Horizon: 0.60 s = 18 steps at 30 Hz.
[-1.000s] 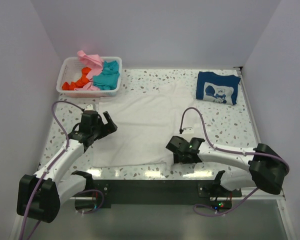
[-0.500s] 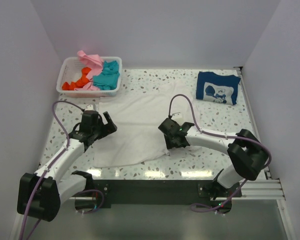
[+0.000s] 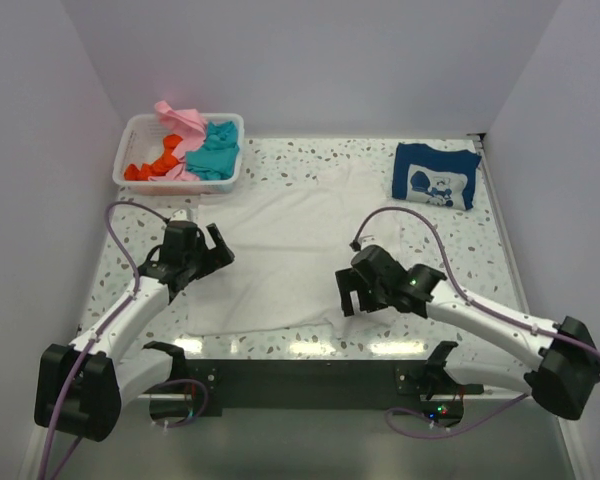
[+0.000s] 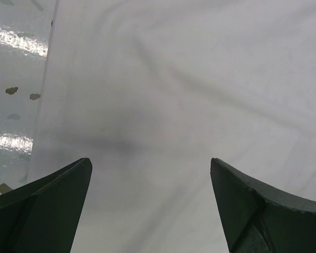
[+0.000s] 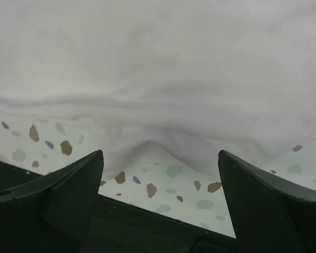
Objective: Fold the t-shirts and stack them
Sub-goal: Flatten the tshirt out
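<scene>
Right arm (image 3: 480, 312) has drawn back over one white t-shirt (image 3: 290, 245); two pairs of jaws gape wide.

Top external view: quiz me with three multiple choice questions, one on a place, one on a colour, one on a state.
1. Where does the folded navy t-shirt lie?
A. in the basket
B. at the far right corner of the table
C. under the left arm

2. What colour is the spread t-shirt in the table's middle?
A. white
B. orange
C. teal

3. How do the right jaws stand?
A. shut on the spread t-shirt
B. open, holding nothing
C. shut on the basket

Answers: 1 B, it lies alone by the right wall at the far edge. 2 A, the cloth is plain white in all three views. 3 B, the right wrist view shows them wide apart over the shirt's near hem.
</scene>
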{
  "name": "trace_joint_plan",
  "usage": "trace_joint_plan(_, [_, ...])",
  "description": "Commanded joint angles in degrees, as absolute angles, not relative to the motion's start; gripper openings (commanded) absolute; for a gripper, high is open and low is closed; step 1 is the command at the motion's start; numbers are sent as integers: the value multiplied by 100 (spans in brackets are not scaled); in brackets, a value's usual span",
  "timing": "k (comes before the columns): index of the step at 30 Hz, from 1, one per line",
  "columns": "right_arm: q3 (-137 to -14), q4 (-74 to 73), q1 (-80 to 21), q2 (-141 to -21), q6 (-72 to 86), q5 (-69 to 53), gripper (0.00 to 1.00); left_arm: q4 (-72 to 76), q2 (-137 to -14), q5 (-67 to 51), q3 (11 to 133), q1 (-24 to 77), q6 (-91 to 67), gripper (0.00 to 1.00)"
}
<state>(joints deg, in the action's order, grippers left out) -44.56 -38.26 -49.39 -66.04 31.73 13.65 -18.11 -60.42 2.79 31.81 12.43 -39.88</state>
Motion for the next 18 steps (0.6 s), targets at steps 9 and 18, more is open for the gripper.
trace_joint_plan(9, [-3217,-3542,-5089,-5879,3849,87,88,-1643,-6029,237,3173,1222,-3999,100])
trace_joint_plan(18, [-3454,-2927,-5089,-6819,3946,658,81,-1635,-6082,229,3190,1222,-3990,100])
